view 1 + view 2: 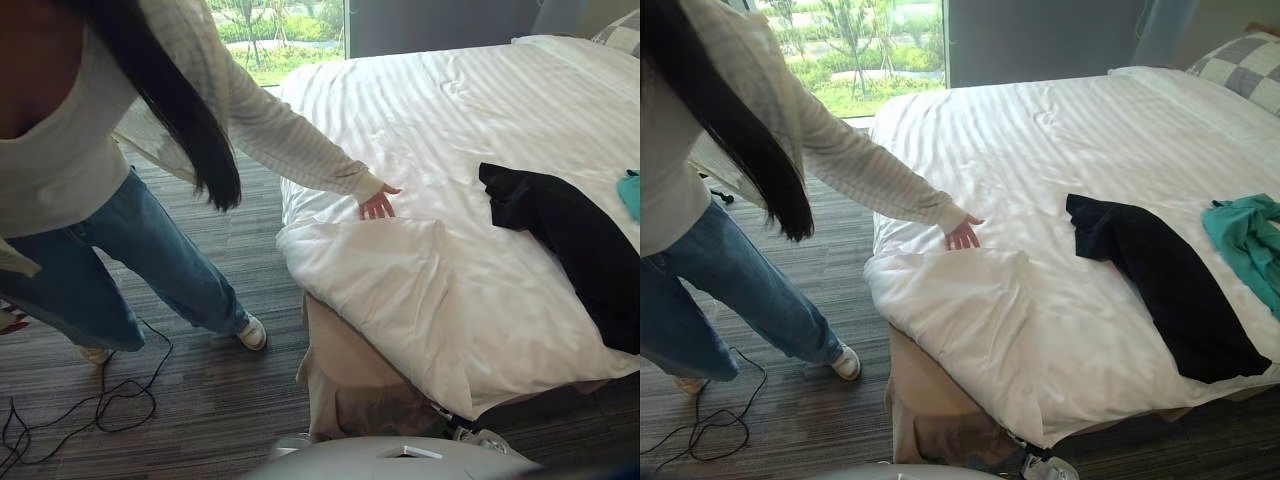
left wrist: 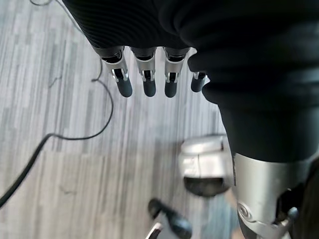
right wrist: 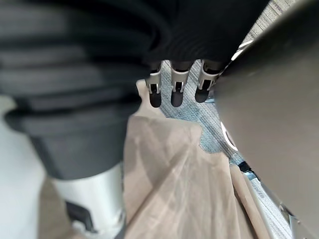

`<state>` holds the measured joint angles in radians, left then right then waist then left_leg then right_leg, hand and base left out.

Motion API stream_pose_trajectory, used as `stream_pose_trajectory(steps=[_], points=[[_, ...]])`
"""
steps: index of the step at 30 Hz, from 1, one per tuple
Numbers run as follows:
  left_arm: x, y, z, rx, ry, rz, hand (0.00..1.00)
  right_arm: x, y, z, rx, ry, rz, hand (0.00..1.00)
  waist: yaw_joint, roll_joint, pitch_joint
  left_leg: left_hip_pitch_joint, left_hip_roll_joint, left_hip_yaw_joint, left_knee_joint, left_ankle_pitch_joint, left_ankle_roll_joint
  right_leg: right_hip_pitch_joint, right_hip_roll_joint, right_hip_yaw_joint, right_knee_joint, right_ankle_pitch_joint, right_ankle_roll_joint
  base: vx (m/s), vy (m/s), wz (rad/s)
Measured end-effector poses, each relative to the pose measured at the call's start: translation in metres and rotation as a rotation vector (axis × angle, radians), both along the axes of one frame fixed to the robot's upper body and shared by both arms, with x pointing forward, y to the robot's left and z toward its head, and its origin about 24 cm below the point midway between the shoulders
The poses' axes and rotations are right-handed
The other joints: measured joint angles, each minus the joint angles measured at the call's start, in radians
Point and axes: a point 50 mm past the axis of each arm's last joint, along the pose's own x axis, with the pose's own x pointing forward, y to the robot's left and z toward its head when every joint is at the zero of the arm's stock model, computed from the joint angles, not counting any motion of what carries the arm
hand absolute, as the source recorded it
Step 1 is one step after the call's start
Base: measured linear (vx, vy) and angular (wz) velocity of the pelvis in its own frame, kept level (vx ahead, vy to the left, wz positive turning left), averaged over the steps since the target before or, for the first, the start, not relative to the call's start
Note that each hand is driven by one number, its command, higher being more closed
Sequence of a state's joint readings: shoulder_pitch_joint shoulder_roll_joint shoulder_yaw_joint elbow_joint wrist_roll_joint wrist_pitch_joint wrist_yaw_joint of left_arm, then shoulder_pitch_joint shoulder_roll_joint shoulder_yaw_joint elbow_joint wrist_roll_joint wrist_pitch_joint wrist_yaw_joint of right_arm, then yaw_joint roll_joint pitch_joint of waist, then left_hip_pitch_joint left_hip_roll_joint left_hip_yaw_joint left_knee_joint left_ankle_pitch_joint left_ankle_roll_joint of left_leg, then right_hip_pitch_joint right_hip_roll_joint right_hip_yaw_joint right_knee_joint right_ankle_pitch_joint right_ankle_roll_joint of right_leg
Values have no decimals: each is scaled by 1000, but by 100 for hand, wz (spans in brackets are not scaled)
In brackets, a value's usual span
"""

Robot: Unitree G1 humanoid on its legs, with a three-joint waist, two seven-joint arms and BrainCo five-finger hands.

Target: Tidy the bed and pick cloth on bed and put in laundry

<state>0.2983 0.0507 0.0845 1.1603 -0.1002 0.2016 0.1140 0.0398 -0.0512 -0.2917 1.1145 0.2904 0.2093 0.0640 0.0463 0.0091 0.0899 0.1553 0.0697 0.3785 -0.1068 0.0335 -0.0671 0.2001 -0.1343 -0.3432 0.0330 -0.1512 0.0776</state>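
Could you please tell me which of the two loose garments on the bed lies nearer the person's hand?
The long black cloth garment; the crumpled teal cloth garment lies beyond it, farther from the person's hand resting on the white duvet.

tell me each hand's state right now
Left hand: open, holding nothing.
Right hand: open, holding nothing.

Bright daylight from the window (image 1: 850, 50)
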Motion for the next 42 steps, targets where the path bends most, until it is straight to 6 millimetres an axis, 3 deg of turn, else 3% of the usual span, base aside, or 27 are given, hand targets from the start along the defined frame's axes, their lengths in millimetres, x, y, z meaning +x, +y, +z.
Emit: stream_pose_trajectory(steps=[4, 5, 9, 12, 20, 23, 26, 30, 36, 40, 42], points=[[0, 18, 3, 138, -21, 75, 0, 0, -1, 0, -1, -4, -14, 0, 1, 3, 3, 1, 0, 0, 0, 0, -1, 0, 0, 1, -2, 0, 0, 3, -1, 1], [11, 30, 5, 204, -97, 177, 0, 0, -2, 1, -2, -8, -15, 0, 2, 6, 6, -1, 0, -3, 0, 0, -1, 1, 0, -2, -2, 0, 0, -5, -5, 5], [108, 69, 29, 364, -564, 341, 0, 2, -6, 1, -11, -13, -11, 0, -2, 18, 12, 1, 0, -3, 0, 0, -1, 2, 0, -1, 2, 0, 0, -8, 1, 1], [147, 82, 47, 400, -762, 427, 0, 4, -6, 2, -13, -24, -9, 0, -27, 18, 13, 2, 0, 1, 0, -1, -1, 2, -1, 0, 1, 0, 0, -4, 5, -4], [151, 101, 64, 530, -876, 559, 0, 0, -5, 1, -12, -14, 1, 0, -22, -2, 26, 19, 2, 24, 0, -13, -8, 26, 3, 0, -24, 0, 0, 22, -5, -2], [177, 103, 86, 572, -1005, 410, 0, 2, -3, 2, -15, -23, 21, 0, -22, -1, 28, 19, 1, 27, 0, -14, -9, 26, 2, 0, -26, 0, 0, 28, -3, 0], [216, 100, 124, 644, -1202, 219, 0, 4, -3, 2, -19, -33, 29, 0, -24, 2, 27, 20, 2, 29, 0, -15, -10, 33, 2, 1, -26, 0, 0, 12, -5, 0], [264, 90, 193, 757, -1502, -34, 0, 4, -4, 3, -28, -47, 29, 0, -28, 4, 26, 37, 2, 52, 0, -15, -10, 40, 2, 17, -25, 0, 0, 6, -11, -11], [311, 62, 270, 779, -1819, -323, 0, -6, -7, 3, -31, -45, -13, 0, -44, 18, -13, 17, 16, 83, 0, -15, -12, 10, 0, 39, -8, 3, -5, -10, -2, -7], [328, 33, 285, 660, -1897, -535, 0, -22, -17, 2, -46, -19, -74, 0, -59, 29, -51, 5, 19, 121, 0, 5, -16, -17, -1, 75, 11, 9, -15, -7, 3, -11], [339, 2, 292, 566, -1923, -782, 0, -31, -19, 1, -48, -7, -94, 0, -71, 28, -58, 1, 28, 159, 0, 32, -15, -27, 6, 90, 20, 24, -35, -53, -21, -2]])
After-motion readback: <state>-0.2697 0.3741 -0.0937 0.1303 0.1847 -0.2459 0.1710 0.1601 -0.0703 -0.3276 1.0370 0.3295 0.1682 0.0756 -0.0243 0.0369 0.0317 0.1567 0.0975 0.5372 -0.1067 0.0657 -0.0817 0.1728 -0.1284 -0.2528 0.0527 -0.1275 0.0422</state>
